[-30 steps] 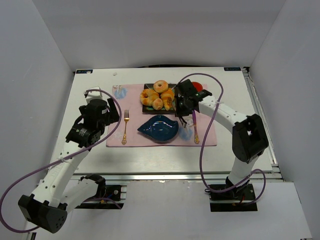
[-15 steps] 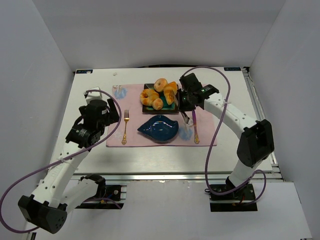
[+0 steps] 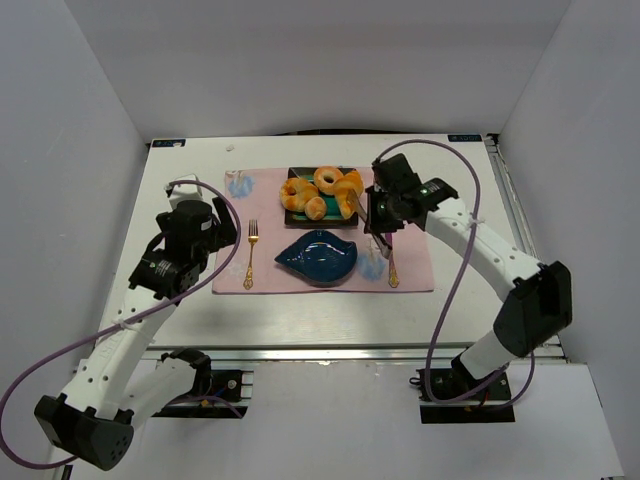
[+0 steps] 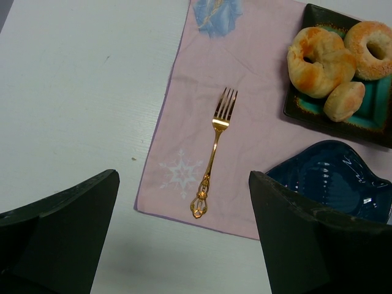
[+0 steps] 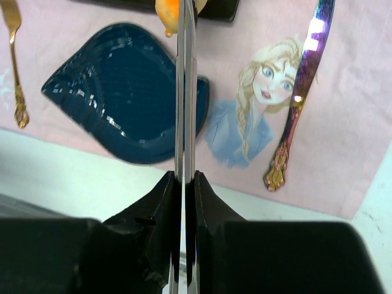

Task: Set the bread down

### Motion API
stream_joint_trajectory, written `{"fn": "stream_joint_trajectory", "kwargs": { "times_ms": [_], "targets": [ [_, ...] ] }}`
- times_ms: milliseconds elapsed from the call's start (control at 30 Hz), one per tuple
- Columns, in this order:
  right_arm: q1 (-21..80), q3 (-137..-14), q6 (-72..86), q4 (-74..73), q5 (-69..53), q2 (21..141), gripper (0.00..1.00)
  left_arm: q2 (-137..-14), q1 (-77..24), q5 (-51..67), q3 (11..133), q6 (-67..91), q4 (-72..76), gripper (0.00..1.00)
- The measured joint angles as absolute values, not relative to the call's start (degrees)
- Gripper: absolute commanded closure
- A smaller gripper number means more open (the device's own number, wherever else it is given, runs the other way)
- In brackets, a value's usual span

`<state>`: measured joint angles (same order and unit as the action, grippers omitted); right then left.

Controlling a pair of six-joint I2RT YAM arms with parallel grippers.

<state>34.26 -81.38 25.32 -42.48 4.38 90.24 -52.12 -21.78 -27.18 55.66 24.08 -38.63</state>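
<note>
Nearest, the right claw (image 3: 368,207) is clamped shut, its thin metal blades pinching one orange end of the bread (image 3: 350,194), which hangs just left of it at the black plate's (image 4: 293,104) nearer edge. Below the claw lie a blue dish (image 5: 116,86) and an iridescent knife (image 5: 303,79) on the pink mat (image 5: 349,122). Bare white table (image 3: 470,160) spreads to its right, with grey walls (image 3: 300,60) beyond. The left claw (image 4: 184,177) gapes empty.

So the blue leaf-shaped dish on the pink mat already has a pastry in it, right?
No. The blue leaf-shaped dish does sit on the pink mat, but it is empty; the top external view shows it bare.
</note>
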Motion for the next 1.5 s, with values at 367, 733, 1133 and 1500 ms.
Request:
{"fn": "stream_joint_trajectory", "kwargs": {
  "times_ms": [367,733,1133,1500],
  "targets": [
    [41.8,-74.8,24.3,-45.1,1.0,77.2,0.83,-51.1,-21.8,-26.5,56.1,24.5,-40.2,0.02],
    [48.9,-66.2,16.0,-45.1,-4.1,74.4,0.82,-49.4,-21.8,-26.5,56.9,24.5,-42.3,0.02],
    [48.9,-62.9,2.7,-40.8,-5.6,72.8,0.82,-49.1,-21.8,-26.0,56.9,24.4,-42.9,0.02],
    [43.7,-60.8,-2.6,-36.6,-5.1,74.0,0.82,-49.1,-21.8,-25.0,56.9,24.4,-42.9,0.02]
  ]
}}
